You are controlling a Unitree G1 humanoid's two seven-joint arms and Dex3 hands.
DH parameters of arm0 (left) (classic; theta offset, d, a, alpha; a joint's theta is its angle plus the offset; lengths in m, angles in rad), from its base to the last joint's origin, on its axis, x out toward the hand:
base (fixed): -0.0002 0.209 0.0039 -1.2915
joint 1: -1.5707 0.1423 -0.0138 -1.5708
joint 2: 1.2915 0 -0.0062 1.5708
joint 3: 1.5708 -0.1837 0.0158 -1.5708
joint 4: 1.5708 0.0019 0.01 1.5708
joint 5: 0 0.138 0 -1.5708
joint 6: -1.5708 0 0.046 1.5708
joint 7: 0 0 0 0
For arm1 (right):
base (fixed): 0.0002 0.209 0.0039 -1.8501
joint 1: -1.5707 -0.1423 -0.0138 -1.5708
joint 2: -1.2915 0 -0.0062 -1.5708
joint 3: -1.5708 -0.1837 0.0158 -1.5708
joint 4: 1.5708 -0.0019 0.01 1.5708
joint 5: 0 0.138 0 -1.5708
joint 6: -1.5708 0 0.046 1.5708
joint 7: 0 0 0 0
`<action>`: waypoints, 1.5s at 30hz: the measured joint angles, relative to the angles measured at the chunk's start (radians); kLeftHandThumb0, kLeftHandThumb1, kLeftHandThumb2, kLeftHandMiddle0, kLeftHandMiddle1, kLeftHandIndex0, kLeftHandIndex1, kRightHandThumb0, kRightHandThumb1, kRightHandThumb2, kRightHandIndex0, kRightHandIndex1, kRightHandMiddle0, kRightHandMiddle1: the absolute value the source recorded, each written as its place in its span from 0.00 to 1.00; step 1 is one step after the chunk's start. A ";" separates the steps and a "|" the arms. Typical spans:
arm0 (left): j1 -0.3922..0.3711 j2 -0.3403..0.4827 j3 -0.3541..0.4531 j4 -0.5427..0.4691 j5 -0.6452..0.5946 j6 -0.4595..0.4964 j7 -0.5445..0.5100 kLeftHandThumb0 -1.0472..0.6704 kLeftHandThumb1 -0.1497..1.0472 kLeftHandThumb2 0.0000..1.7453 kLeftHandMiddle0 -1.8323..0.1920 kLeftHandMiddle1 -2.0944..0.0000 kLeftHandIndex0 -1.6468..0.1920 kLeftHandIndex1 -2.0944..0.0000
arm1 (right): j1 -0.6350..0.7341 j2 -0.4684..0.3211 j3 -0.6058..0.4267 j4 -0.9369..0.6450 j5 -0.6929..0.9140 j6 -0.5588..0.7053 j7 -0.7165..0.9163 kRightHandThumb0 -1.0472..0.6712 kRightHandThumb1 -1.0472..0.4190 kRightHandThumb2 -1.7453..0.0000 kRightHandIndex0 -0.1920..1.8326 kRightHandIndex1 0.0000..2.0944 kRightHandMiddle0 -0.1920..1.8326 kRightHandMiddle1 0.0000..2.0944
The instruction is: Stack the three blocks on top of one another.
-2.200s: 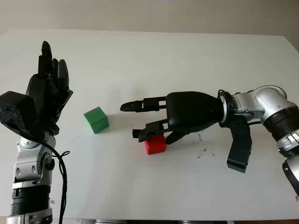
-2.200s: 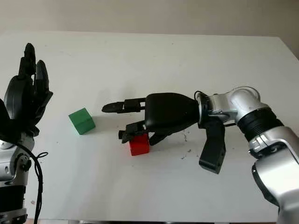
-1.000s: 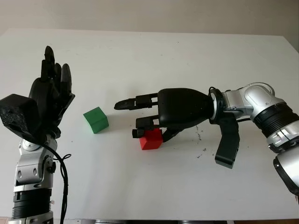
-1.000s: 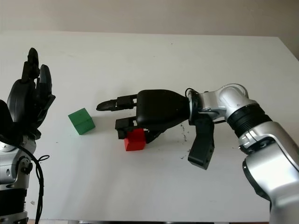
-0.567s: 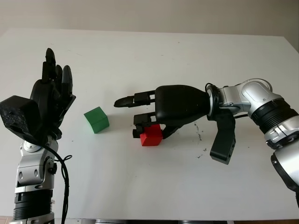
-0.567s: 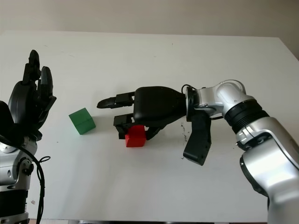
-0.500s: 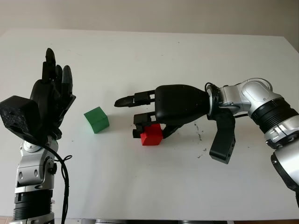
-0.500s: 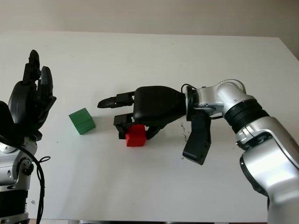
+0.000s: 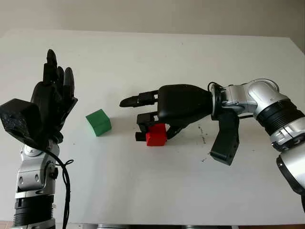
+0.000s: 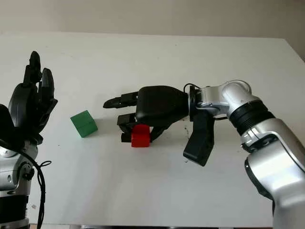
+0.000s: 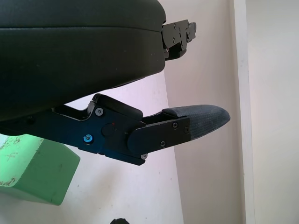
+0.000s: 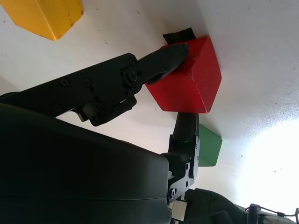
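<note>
the right hand (image 9: 151, 125) pinches the red block (image 9: 156, 135), likely light, rigid and smooth-faced, by opposite sides, the green block (image 9: 98, 122) at its nine o'clock, while the left hand (image 9: 47, 107) hangs open.

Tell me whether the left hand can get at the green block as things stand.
Probably yes: the left hand is open, raised beside the green block, with bare table between; the right hand grips the red block farther off.

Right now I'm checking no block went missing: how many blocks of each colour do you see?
red block: 1
green block: 1
yellow block: 1
Total: 3 blocks
</note>
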 measured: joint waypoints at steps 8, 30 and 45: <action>0.000 -0.001 -0.001 -0.002 0.005 -0.003 0.001 0.21 1.00 0.34 1.00 1.00 1.00 1.00 | -0.011 0.000 0.001 -0.001 -0.008 0.029 0.022 0.36 0.06 0.97 0.17 0.03 0.30 0.70; 0.004 -0.002 -0.002 -0.002 0.012 -0.009 0.006 0.21 1.00 0.32 1.00 1.00 1.00 1.00 | -0.015 0.004 0.028 0.013 -0.040 0.022 -0.016 0.37 0.00 0.96 0.01 0.01 0.03 0.16; 0.014 -0.017 -0.001 -0.003 0.011 -0.008 0.010 0.21 1.00 0.31 1.00 1.00 1.00 1.00 | -0.015 -0.060 -0.041 -0.043 0.119 0.056 0.229 0.14 0.09 0.98 0.00 0.00 0.00 0.00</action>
